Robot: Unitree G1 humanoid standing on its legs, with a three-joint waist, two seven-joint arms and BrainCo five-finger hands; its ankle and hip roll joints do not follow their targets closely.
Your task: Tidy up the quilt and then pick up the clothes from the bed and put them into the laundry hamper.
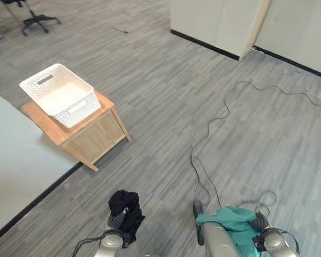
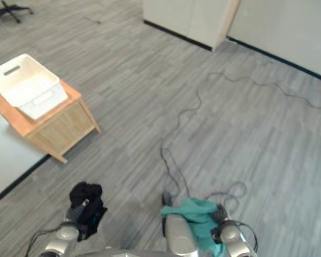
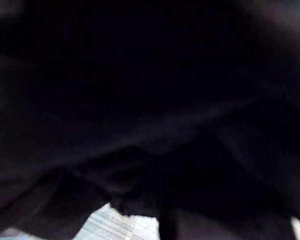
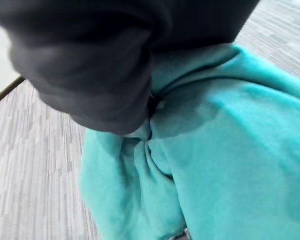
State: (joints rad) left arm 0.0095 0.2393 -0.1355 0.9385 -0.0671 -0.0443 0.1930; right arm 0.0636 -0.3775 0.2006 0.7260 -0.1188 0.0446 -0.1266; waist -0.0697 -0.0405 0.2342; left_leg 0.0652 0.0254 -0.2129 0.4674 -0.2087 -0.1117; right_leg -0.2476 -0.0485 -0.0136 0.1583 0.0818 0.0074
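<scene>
clothes are off the bed and in hand, so you're on the carry leg. left hand (image 1: 117,220) comes in low left w/ a black garment (image 1: 125,206) bunched over it; the left wrist view is mostly dark cloth, so the fingers can't be seen there. they're clenched on the garment. right hand (image 1: 259,222) low right has a teal garment (image 1: 227,217) draped over arm and wrist; in the right wrist view teal cloth (image 4: 215,150) gathers into a pinch point under the dark cover, which suggests a clench, but the fingers themselves are hidden.

laundry hamper (image 1: 59,95), a white perforated basket, sits on a small wooden counter (image 1: 93,134) beside the pale wall, well apart from both hands, up and to your left. it sits open side up w/ nothing visible inside. my read: raised on the counter so you can drop in from above w/o bending.

both loads held close to the body, probably to keep cloth from trailing while walking. watch the loose cable (image 1: 214,123) across the grey floor (image 1: 166,96) ahead on the right.

writing/brands: none legible on hamper, garments or counter. office chair (image 1: 37,19) far corner, not in your way.
</scene>
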